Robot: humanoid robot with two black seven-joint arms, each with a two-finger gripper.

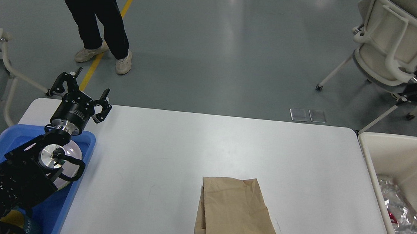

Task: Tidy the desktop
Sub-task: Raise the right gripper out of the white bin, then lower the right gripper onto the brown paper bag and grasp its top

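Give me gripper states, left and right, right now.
Left gripper: open, holding nothing, raised over the far-left corner of the desktop.
Right gripper: open, only partly in view at the right edge.

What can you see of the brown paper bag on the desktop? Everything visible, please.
The brown paper bag lies flat on the white desktop, near its front edge and a little right of centre. It looks like plain kraft paper, creased and wrinkled, roughly rectangular, with folded layers showing along its left side. Its far edge is uneven, with a small peak. Its near end runs out of the picture. Nothing but the desktop touches it; neither claw is near.
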